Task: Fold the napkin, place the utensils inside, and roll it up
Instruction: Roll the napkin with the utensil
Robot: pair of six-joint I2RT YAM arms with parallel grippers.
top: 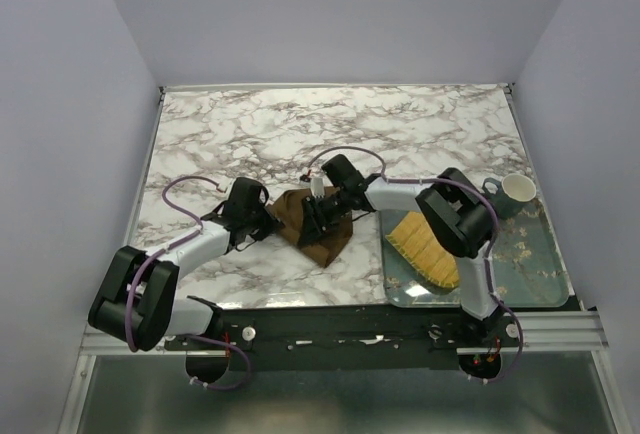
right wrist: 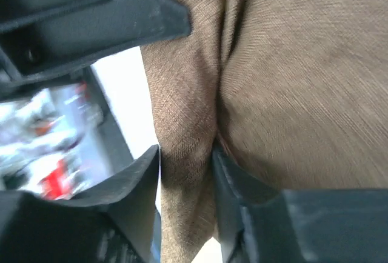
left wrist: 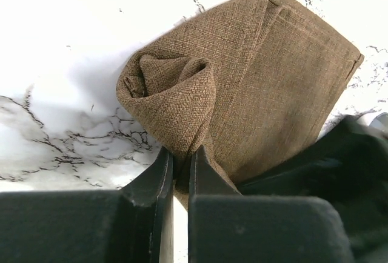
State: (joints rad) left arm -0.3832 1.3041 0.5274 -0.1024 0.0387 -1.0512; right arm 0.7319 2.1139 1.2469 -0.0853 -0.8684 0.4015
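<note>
Loosely rolled brown napkin (left wrist: 254, 93), coarse weave, curled open end, folded hem.

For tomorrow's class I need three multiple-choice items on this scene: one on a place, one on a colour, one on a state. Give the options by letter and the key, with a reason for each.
1. Where does the napkin lie?
A. At the table's far left corner
B. On the table, between the left gripper and the right gripper
C. Hanging over the table's near edge

2. What colour is the mat in the tray?
A. Yellow
B. Blue
C. Red

3. What state is the left gripper in?
A. Open wide, clear of everything
B. Shut on nothing
C. Shut on the napkin's rolled end

Key: 1 B, as the top view shows the brown cloth mid-table with a gripper at each side. 2 A, as the mat is plainly yellow. 3 C, as the left wrist view shows cloth pinched between the nearly closed jaws.
</note>
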